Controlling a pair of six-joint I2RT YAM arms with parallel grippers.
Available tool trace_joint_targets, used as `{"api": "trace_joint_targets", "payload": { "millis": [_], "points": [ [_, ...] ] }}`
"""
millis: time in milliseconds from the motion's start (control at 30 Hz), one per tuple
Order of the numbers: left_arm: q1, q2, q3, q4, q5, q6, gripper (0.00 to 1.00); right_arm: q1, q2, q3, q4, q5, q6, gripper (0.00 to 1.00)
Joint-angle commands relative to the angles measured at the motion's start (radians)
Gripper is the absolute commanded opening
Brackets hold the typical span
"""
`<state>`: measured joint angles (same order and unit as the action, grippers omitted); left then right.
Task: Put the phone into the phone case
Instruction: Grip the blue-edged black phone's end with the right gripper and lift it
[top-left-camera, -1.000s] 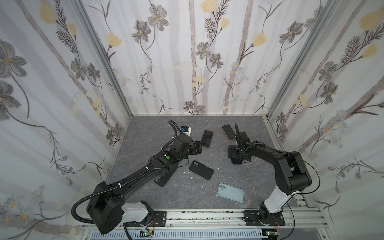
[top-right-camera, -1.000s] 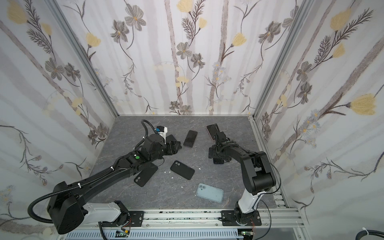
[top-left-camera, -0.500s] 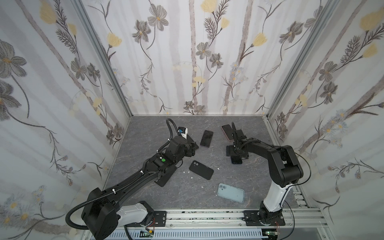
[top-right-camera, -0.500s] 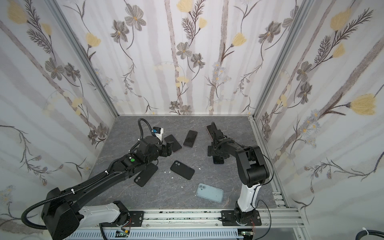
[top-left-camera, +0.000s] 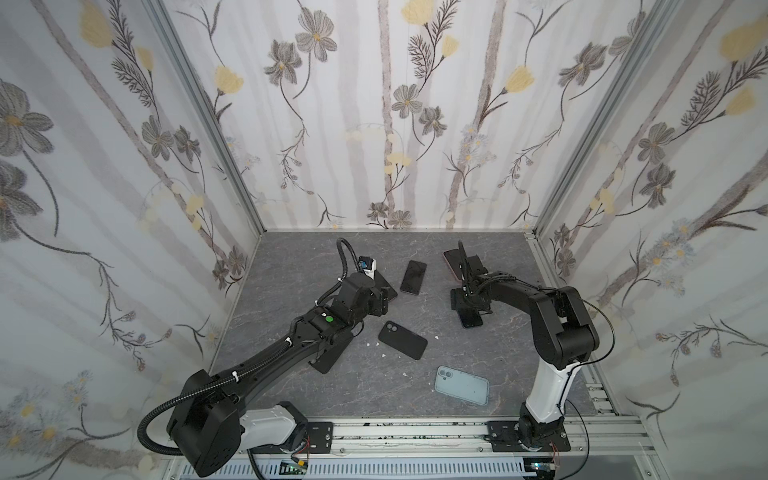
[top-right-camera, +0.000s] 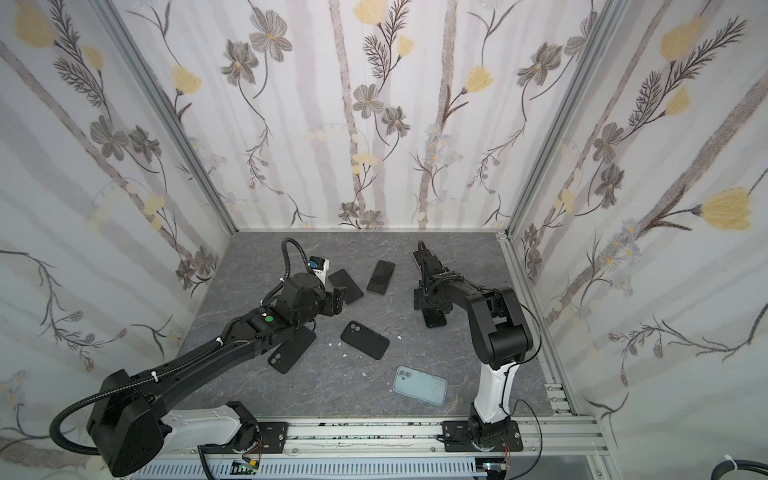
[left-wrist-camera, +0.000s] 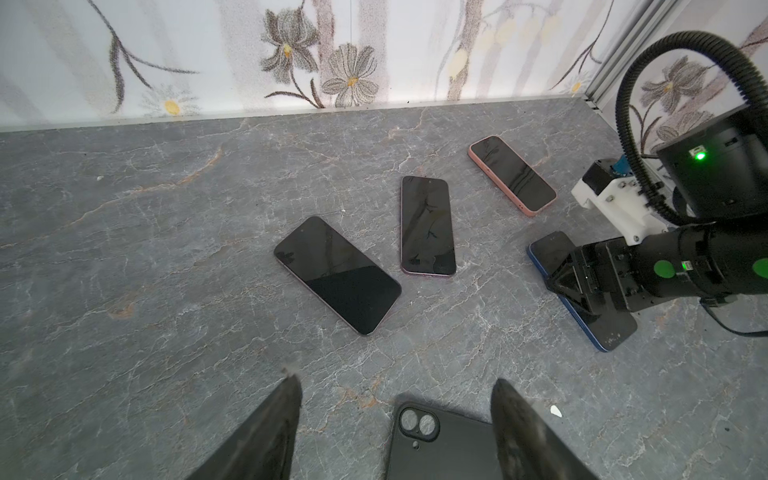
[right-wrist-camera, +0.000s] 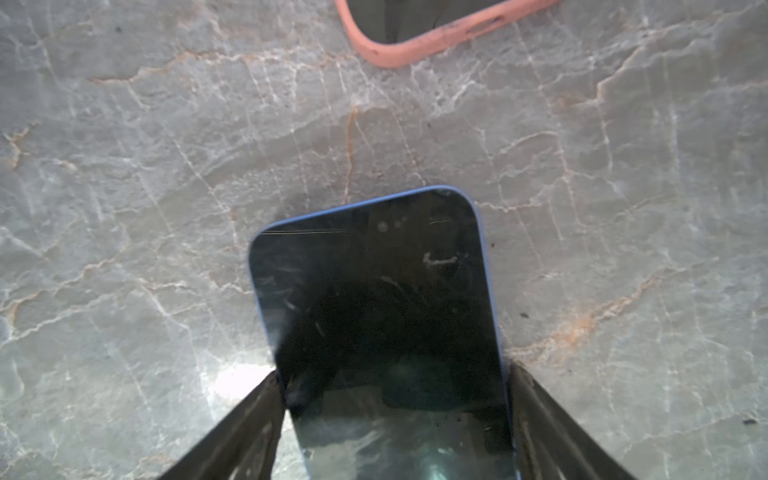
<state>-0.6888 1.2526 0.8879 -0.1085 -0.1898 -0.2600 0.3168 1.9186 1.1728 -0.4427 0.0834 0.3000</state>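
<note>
A blue-edged phone (right-wrist-camera: 374, 291) lies screen up on the grey table right of centre, also seen in a top view (top-left-camera: 470, 319) and in the left wrist view (left-wrist-camera: 548, 253). My right gripper (right-wrist-camera: 395, 378) reaches down over it (top-left-camera: 467, 299) with a finger pressed on each long edge. A light blue phone case (top-left-camera: 461, 385) lies camera hole up near the front. A black case (top-left-camera: 402, 339) lies at centre, just under my left gripper (left-wrist-camera: 395, 380). That gripper (top-left-camera: 380, 301) is open and holds nothing.
Two bare phones lie screen up at the back centre (left-wrist-camera: 427, 225) (left-wrist-camera: 336, 274). A phone in a pink case (left-wrist-camera: 512, 174) lies behind the right gripper. Another black case (top-right-camera: 291, 353) sits partly under the left arm. Flowered walls enclose three sides.
The right gripper's jaws have narrowed onto the blue-edged phone. The left gripper has drawn back a little toward the left, uncovering more of the phone behind it.
</note>
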Motion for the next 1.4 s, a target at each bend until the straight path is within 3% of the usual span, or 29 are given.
{"api": "trace_joint_targets", "payload": {
  "millis": [0,367,933,1367],
  "points": [
    [0.007,0.002,-0.005,0.018,0.010,0.013,0.73,0.008,0.035,-0.015,-0.135,-0.030,-0.031,0.75],
    [0.029,0.036,-0.007,0.020,0.029,0.005,0.73,0.013,0.014,-0.009,-0.136,-0.065,-0.048,0.65],
    [0.043,0.076,0.017,0.006,0.066,-0.002,0.73,0.034,-0.062,-0.039,-0.114,-0.086,-0.098,0.59],
    [0.045,0.169,0.102,-0.075,0.204,-0.050,0.73,0.097,-0.185,-0.098,-0.112,-0.139,-0.157,0.55]
  ]
}}
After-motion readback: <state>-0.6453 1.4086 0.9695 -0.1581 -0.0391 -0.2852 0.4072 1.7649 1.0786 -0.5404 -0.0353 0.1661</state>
